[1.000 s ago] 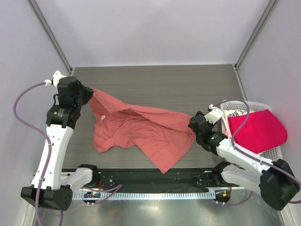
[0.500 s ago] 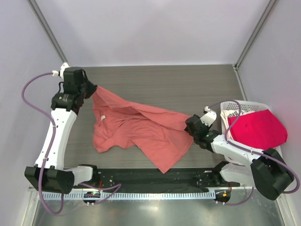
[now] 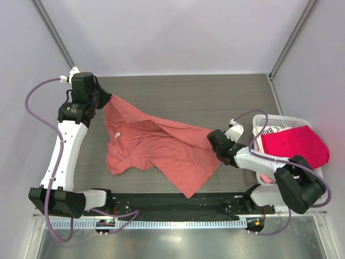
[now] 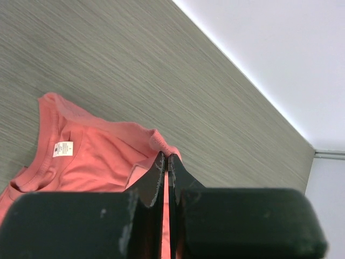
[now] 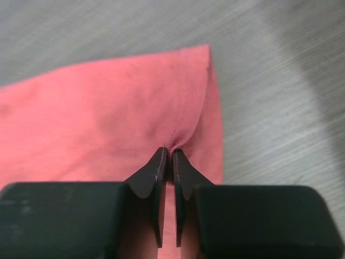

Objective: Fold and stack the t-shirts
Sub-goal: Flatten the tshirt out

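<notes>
A salmon-coral t-shirt (image 3: 156, 148) lies crumpled across the middle of the table, stretched between both arms. My left gripper (image 3: 106, 100) is shut on its far-left edge near the collar; in the left wrist view the jaws (image 4: 166, 157) pinch a fold of the coral t-shirt (image 4: 91, 162). My right gripper (image 3: 213, 139) is shut on the shirt's right hem; the right wrist view shows the tips (image 5: 168, 152) puckering the coral t-shirt (image 5: 108, 113) along its seam. A crimson-pink t-shirt (image 3: 296, 148) and a white lettered t-shirt (image 3: 268, 131) lie in the basket at the right.
A white lattice basket (image 3: 310, 175) stands at the table's right edge, beside the right arm. Purple cables loop from both arms. A dark rail (image 3: 172, 202) runs along the near edge. Grey walls close in the back and both sides.
My right gripper has slid left onto the shirt's right hem and shut on it. My left gripper has carried its edge slightly farther back, pulling the cloth tauter.
</notes>
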Robot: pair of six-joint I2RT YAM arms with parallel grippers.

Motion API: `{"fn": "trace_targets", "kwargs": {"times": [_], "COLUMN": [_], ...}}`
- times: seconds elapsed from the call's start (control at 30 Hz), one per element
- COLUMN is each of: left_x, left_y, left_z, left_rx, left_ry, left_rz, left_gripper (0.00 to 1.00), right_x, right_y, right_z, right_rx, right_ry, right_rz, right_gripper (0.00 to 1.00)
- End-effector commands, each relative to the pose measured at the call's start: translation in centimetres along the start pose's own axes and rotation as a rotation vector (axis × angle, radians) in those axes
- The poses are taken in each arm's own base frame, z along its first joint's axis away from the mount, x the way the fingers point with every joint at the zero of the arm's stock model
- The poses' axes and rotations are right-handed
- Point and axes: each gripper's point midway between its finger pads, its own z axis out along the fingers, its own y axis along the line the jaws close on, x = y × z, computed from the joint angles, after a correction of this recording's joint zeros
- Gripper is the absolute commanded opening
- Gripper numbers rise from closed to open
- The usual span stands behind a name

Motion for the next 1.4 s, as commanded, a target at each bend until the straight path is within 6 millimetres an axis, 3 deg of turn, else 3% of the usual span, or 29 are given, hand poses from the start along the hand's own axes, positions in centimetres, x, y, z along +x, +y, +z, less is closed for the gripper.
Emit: {"fn": "trace_targets", "kwargs": {"times": [0.0,0.13,0.33,0.43,0.53,0.63,0.67,0.7,0.83,0.97,1.03,1.17,1.37], "left_x": [-1.0,-0.9,-1.1,-1.4,-1.3,-0.6,-0.2,0.0,1.0,1.4,1.7,2.0,1.4], "left_y": [-0.6,0.2,1.1,1.5,1.3,1.3,1.3,1.5,1.9,2.3,2.8,3.4,3.7], "left_z": [-0.3,-0.8,-3.1,-3.7,-3.3,-1.8,-0.8,-0.3,1.8,2.8,3.0,2.8,2.1], "left_rx": [0.028,0.018,0.017,0.017,0.023,0.023,0.019,0.013,-0.001,0.001,-0.007,-0.021,-0.021], "left_ry": [-0.032,-0.049,-0.084,-0.11,-0.115,-0.087,-0.078,-0.073,-0.055,-0.063,-0.066,-0.07,-0.106], "left_rz": [0.016,0.024,0.033,0.027,0.02,0.013,0.015,0.018,0.025,0.048,0.064,0.073,0.075], "left_gripper": [0.0,0.0,0.0,0.0,0.0,0.0,0.0,0.0,0.0,0.0,0.0,0.0,0.0], "right_x": [-5.5,-5.9,-6.0,-6.5,-7.7,-7.2,-6.9,-6.7,-6.1,-4.2,-3.9,-0.7,2.8], "right_y": [3.6,3.7,2.9,2.5,2.7,4.0,4.6,4.9,6.0,4.4,3.8,2.5,1.4], "right_z": [-1.6,-3.5,-7.3,-8.4,-8.5,-7.2,-6.4,-5.9,-4.7,-4.4,-4.8,-5.6,-7.0], "right_rx": [-0.076,-0.135,-0.272,-0.28,-0.265,-0.237,-0.213,-0.203,-0.188,-0.178,-0.195,-0.253,-0.319], "right_ry": [-0.126,-0.092,-0.047,-0.044,-0.07,-0.017,0.006,0.02,0.052,0.074,0.072,0.159,0.256], "right_rz": [0.111,0.134,0.182,0.178,0.172,0.132,0.113,0.101,0.041,0.034,0.044,0.034,0.043], "right_gripper": [0.12,0.01,0.02,0.09,0.2,0.56,0.83,0.88,0.85,0.69,0.66,0.56,0.56]}}
